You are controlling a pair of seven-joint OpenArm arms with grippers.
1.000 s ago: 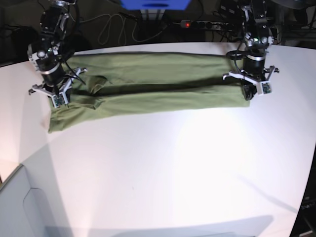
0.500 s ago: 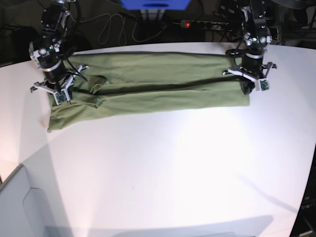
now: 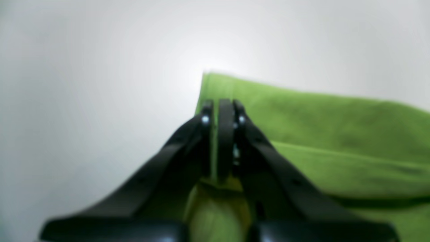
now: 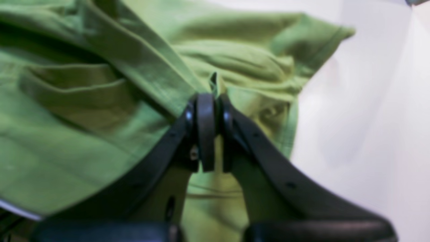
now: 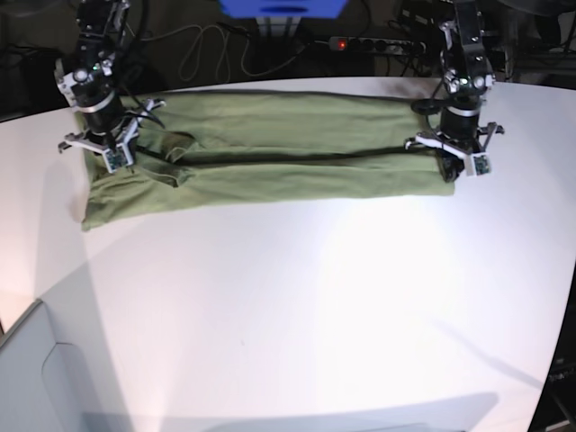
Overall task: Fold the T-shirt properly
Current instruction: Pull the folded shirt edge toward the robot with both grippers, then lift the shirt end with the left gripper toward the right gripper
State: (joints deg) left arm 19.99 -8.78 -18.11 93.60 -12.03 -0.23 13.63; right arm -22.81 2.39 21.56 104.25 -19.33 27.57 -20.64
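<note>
A white counter point(image 5: 315, 297) fills most of the base view, with dark clutter, cables and a power strip point(image 5: 373, 43) beyond its far edge. The T-shirt point(image 5: 270, 157) lies along the far part of the counter, stretched into a long band running between its two sides, with a dark crease line down the length where one layer overlaps another.

The left gripper point(image 3: 221, 114) stands at the end of the shirt nearer the counter's right side in the base view; its jaws are closed on a pinch of green cloth at the shirt's corner, with bare counter just beyond.

The right gripper point(image 4: 208, 111) is at the opposite end, over bunched, wrinkled folds near a sleeve; its jaws are clamped together on a ridge of fabric that pokes up between the tips.
</note>
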